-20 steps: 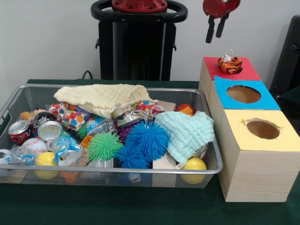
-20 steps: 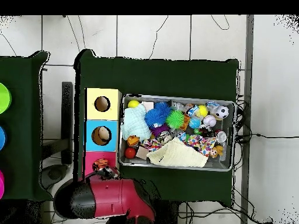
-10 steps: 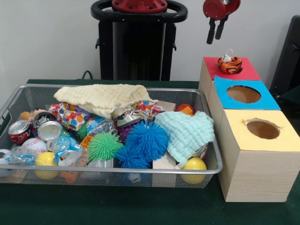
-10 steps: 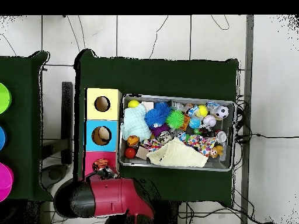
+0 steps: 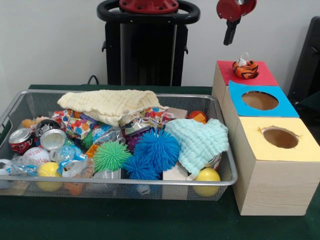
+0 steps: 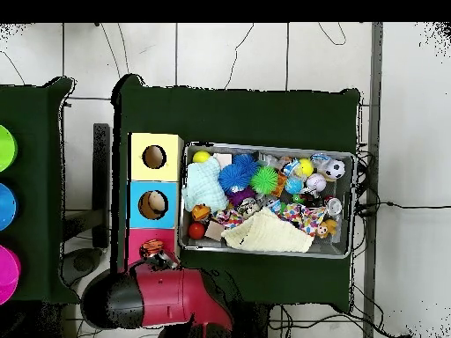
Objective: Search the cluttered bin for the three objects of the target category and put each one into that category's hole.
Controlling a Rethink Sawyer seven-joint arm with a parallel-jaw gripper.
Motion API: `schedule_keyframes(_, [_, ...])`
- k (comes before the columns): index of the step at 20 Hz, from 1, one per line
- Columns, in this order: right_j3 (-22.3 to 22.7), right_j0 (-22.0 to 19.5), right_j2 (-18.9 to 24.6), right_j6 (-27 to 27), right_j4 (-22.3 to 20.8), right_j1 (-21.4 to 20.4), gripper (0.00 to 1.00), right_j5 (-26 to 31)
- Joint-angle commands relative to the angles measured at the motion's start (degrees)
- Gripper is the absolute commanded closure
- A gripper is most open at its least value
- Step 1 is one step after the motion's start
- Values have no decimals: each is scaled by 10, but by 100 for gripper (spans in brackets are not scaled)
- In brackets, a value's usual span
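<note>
The gripper [image 5: 231, 37] hangs above the red box [image 5: 262, 76], fingers pressed together and grasping nothing. A tiger plush [image 5: 245, 68] sits in the red box's hole at the far end of the box row. The wire bin [image 5: 222, 182] beside the boxes holds spiky balls, cloths and cans.

Wire-mesh metal bin [image 5: 30, 102]; wood-grain boxes [image 5: 272, 187].

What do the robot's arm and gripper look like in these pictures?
The gripper has dark, slim fingers under a rounded red housing. From overhead, the arm is a bulky red shell with a black rounded end. No cables or markings are visible on it.
</note>
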Motion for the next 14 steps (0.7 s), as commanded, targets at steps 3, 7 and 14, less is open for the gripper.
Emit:
schedule_keyframes(3, [-24, -16, 52, 94, -20, 45, 100, -85])
schedule_keyframes(7, [-30, -14, 51, 102, -21, 71, 100, -118])
schedule_keyframes(14, [-50, -1, 38, 108, -20, 115, 100, -152])
